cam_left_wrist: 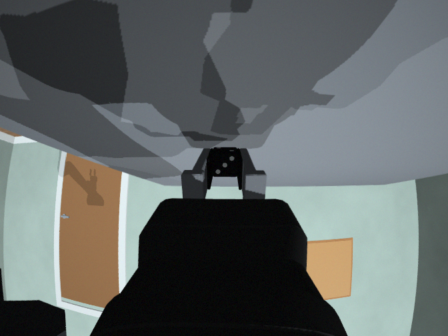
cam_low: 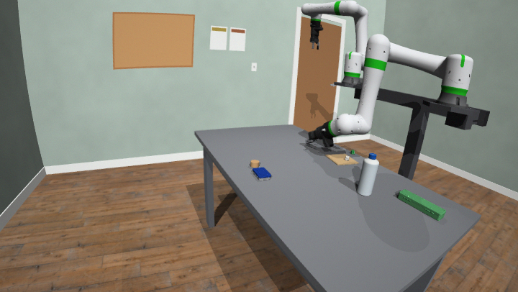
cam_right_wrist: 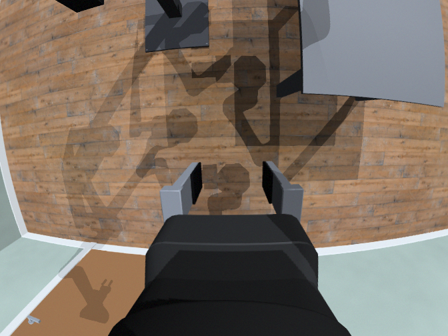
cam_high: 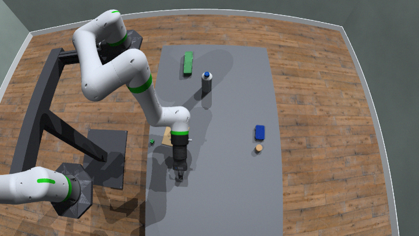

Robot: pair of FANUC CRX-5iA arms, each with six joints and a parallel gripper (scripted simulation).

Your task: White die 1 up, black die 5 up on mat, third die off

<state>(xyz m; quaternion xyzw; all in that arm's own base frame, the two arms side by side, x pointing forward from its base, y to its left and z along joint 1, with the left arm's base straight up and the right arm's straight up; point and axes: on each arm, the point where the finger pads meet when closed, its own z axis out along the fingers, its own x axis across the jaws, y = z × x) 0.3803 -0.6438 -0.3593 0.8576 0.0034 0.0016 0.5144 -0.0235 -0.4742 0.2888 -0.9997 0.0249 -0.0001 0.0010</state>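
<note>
"What can't you make out?"

"From above, the left arm covers much of the mat (cam_high: 166,139) (cam_low: 336,160) and all of the white die (cam_low: 347,157). The exterior view shows that die on the mat, its pips too small to read."

"And the black die (cam_high: 180,177) (cam_left_wrist: 225,162)?"

"Clasped by the left gripper (cam_high: 180,175) (cam_low: 308,141) (cam_left_wrist: 225,161), off the mat, nearer the counter's (cam_high: 234,181) (cam_low: 308,217) (cam_left_wrist: 343,145) (cam_right_wrist: 373,65) robot-side edge than its far one. I can't tell whether it touches the surface. One face shows three pale pips in a diagonal; its upper face is a sliver, unreadable."

"The third?"

"The green die (cam_high: 152,141) (cam_low: 352,152) sits off the mat, right by the robot-side edge."

"The right gripper (cam_low: 315,46) (cam_right_wrist: 231,174)?"

"Spread wide, nothing in it, up beyond the counter's robot-side right corner. The top view cuts it off."
</note>
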